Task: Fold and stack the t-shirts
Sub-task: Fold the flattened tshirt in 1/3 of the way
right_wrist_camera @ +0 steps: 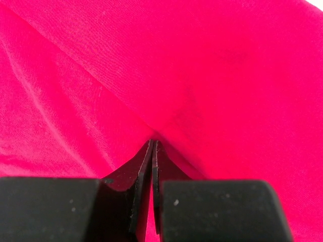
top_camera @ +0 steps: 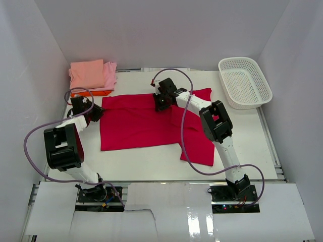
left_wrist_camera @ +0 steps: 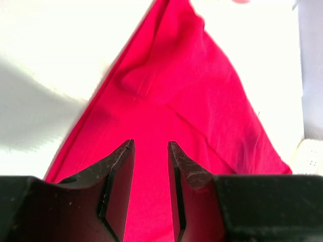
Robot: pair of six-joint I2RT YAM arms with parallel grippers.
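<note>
A: White walls box in a pale surface [top_camera: 151, 161]. The red shirt [top_camera: 136, 126] lies spread across its middle, with folded shirts [top_camera: 93, 75] stacked at the far left corner.
B: Which step?
A: Folding the red one, I'd say. The right tool [top_camera: 162, 103] is clenched on it, inside the far edge, and the left tool [top_camera: 97, 113] hangs parted over the left hem, holding nothing.
B: Next?
A: The left must pinch its edge, then both carry the cloth over.
</note>
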